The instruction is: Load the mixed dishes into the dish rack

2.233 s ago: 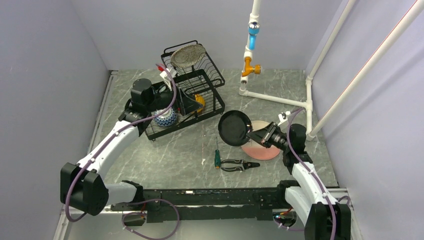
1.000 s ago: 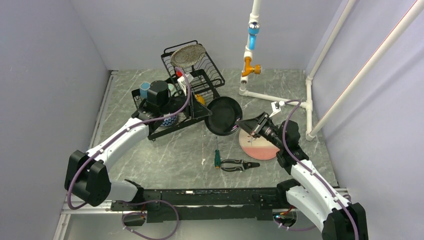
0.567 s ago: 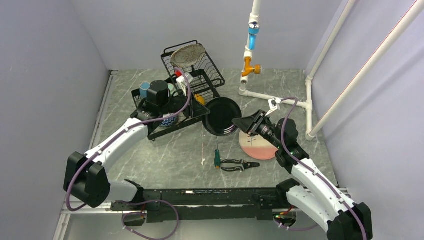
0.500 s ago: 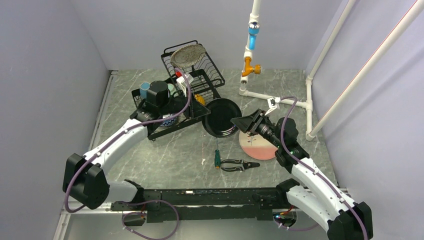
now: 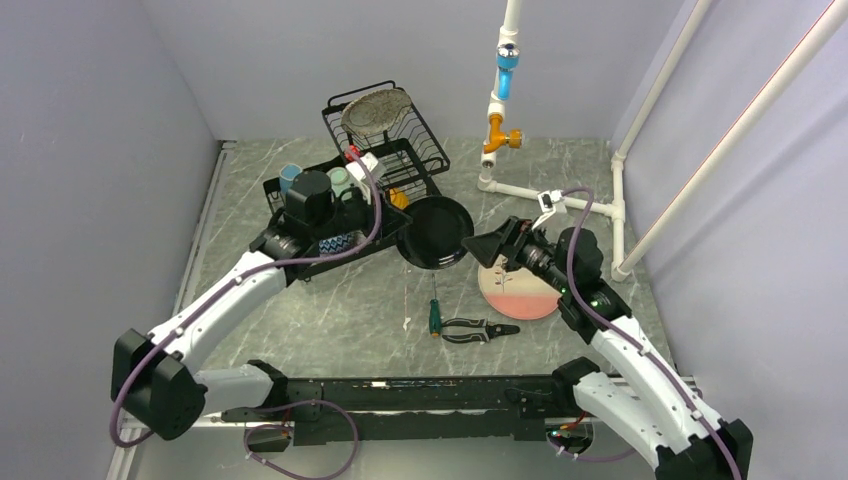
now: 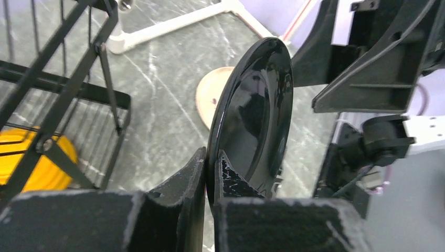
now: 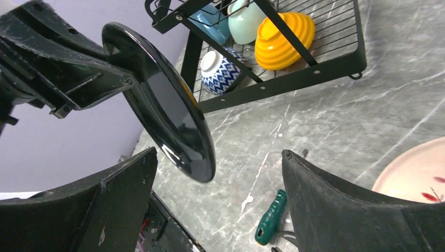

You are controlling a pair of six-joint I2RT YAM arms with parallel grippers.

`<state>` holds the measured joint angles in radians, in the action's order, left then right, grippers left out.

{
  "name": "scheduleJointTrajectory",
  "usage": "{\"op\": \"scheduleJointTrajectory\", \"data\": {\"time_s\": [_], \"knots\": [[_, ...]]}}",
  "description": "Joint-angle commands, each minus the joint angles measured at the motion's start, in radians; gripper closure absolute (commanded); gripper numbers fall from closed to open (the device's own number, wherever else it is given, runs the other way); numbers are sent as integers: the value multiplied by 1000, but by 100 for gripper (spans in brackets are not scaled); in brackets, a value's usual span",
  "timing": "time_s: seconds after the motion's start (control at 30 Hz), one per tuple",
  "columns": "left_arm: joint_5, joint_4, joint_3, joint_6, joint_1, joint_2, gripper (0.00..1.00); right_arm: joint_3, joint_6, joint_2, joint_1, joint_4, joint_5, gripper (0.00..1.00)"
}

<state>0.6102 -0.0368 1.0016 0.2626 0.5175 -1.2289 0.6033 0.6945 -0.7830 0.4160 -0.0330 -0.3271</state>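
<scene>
From above, the dish rack [image 5: 424,140] stands at the far left of the table [image 5: 330,320], with the speckled grey plate [image 5: 376,108] resting in its raised basket. The right wrist camera sees under that basket, where the mint-green bowl [image 7: 245,26], orange bowl [image 7: 283,37] and blue-white zigzag bowl [image 7: 220,71] sit on the lower tray.

Just right of the rack, the black plate [image 5: 437,232] is held roughly flat in the air. The left wrist view shows the left gripper [image 6: 210,164] clenched on its rim.

The right gripper [image 5: 488,245] is spread wide, with its fingers [image 7: 120,189] on either side of the plate's right edge, not touching it. Below it, the pink-cream leaf-sprig plate [image 5: 520,292] lies flat on the table. The green-handled screwdriver [image 5: 435,316] and black pliers [image 5: 480,328] lie nearer the arms.
</scene>
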Motion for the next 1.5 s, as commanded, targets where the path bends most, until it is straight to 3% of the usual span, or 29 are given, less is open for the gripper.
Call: {"op": "scheduleJointTrajectory", "data": {"time_s": [0.0, 0.27, 0.6, 0.97, 1.27, 1.47], "knots": [[-239, 17, -7, -162, 64, 124, 100, 80, -105, 75, 3, 134, 58, 10], [-517, 96, 12, -240, 96, 252, 100, 136, -191, 188, 1, 291, 191, 4], [-715, 141, 240, -592, 94, 207, 100, 124, -207, 118, -1, 256, 221, 1], [-640, 32, 467, -836, 30, 22, 100, 161, -218, -13, -11, 226, 188, 1], [-570, -1, 638, -860, -65, -179, 100, 164, -216, -84, -55, 216, 147, 1], [-541, -33, 664, -850, -92, -276, 100, 158, -206, -130, -100, 190, 103, 1]]}}
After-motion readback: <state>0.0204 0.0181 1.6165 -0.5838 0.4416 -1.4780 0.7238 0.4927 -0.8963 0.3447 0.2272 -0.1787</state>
